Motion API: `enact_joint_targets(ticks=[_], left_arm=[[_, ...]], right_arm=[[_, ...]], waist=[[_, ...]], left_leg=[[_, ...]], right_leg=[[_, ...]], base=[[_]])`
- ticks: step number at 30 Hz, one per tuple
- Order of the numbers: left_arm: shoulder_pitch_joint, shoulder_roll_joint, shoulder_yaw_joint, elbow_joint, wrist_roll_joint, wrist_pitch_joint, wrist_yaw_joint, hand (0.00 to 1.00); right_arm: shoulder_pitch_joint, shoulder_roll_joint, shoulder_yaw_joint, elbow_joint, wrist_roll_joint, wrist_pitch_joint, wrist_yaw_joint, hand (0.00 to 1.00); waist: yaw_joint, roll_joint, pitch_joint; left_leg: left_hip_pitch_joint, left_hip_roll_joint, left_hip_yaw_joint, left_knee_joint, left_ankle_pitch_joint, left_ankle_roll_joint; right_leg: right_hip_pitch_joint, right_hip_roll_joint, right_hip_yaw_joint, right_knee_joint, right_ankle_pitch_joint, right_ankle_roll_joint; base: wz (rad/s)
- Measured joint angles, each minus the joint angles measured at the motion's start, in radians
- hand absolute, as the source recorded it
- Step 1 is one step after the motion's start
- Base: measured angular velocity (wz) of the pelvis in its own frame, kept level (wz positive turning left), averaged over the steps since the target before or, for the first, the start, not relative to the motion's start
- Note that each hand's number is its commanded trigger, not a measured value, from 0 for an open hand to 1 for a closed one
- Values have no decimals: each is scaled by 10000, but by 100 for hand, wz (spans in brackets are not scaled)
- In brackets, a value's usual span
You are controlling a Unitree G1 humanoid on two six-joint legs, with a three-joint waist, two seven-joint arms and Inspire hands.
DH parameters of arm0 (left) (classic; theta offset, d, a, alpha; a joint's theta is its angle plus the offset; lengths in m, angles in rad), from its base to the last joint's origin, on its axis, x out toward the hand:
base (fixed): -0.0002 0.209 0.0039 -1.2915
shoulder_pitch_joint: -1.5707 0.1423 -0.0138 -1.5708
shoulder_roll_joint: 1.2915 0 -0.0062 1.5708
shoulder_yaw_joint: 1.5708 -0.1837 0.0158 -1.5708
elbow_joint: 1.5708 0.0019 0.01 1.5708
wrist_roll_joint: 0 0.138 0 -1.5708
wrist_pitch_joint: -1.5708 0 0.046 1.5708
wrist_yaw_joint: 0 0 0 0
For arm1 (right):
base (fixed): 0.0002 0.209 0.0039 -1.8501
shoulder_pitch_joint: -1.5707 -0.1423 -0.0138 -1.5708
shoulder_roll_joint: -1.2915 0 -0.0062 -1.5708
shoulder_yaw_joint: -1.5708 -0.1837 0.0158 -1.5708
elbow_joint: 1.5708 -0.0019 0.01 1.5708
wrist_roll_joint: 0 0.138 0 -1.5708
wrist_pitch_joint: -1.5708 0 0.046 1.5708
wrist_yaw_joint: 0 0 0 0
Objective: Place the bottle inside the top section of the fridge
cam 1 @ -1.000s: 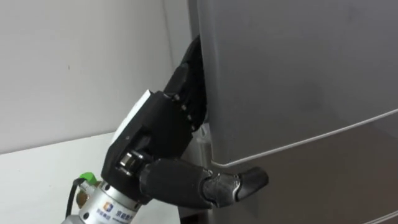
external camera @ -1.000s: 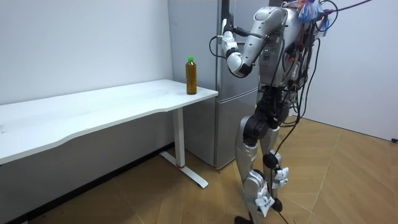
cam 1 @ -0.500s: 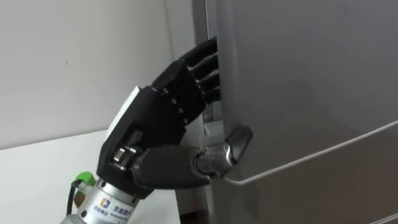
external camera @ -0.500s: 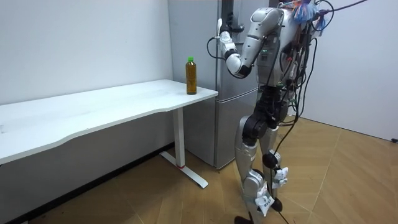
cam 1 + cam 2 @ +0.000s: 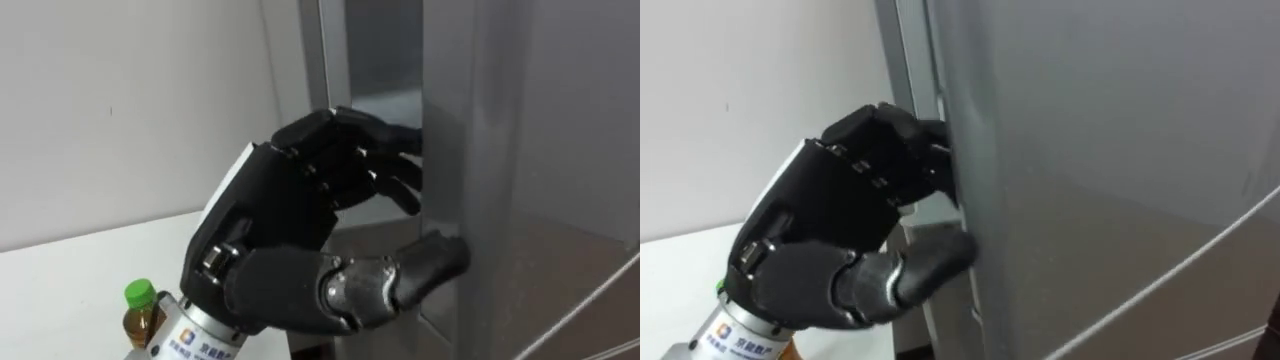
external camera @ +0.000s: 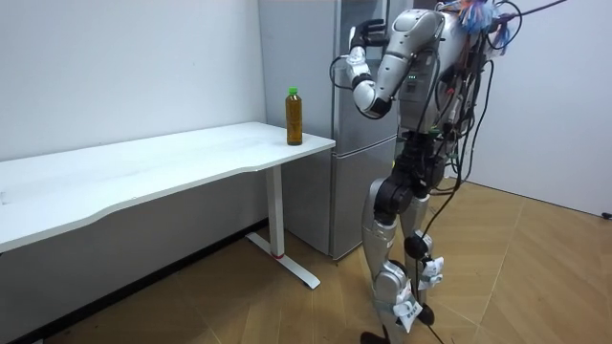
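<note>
A bottle (image 6: 295,117) of brown drink with a green cap (image 5: 140,293) stands upright near the corner of the white table (image 6: 172,164), just left of the grey fridge (image 6: 349,182). I stand in front of the fridge with my left arm raised. My left hand (image 5: 290,240) grips the left edge of the upper fridge door (image 5: 540,150): the fingers are curled round behind the edge and the thumb (image 5: 420,272) lies on the door's front. The door stands slightly ajar, with a dark gap showing beside it. The bottle is below and left of this hand, untouched.
The white wall runs behind the table. The seam between the upper and lower fridge doors (image 5: 1160,285) crosses low on the right. Wooden floor (image 6: 535,277) lies open to the room view's right of me.
My left hand's fingers have curled round the door's edge, and the hand has moved outward with it. The upper door has come away from the fridge body, opening a gap.
</note>
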Motion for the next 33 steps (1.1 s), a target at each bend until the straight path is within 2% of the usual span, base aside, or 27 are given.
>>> enact_joint_targets(ticks=[2,7,17,28,33], left_arm=[[0,61,-270,10,168,185,-148,0],[-1,129,-493,0,317,212,-328,0],[-4,505,-748,3,300,393,-468,0],[-17,546,-832,18,308,455,-805,0],[-542,629,-1014,404,298,487,-1054,0]], right_arm=[[-4,0,0,0,15,-1,4,0],[-17,1,6,2,39,-1,1,0],[-18,6,81,-62,12,3,-16,0],[28,5,73,-89,358,3,5,0],[15,0,107,-89,389,0,72,0]], waist=[[-14,2,2],[-16,1,3],[-149,-29,24],[-298,-10,38],[-301,1,56]], left_leg=[[-2,1,17,0,0,0],[-15,3,96,0,0,0],[-36,8,173,-24,-1,0],[-1,12,458,-26,-1,0],[55,24,717,-25,-1,0]], right_leg=[[-10,0,17,-5,0,0],[-44,0,63,-23,-2,-2],[-146,0,82,-16,-2,-2],[-193,1,231,-8,-1,-2],[-206,9,356,-4,-1,-1]], base=[[0],[-3],[-6],[-3],[-7]])
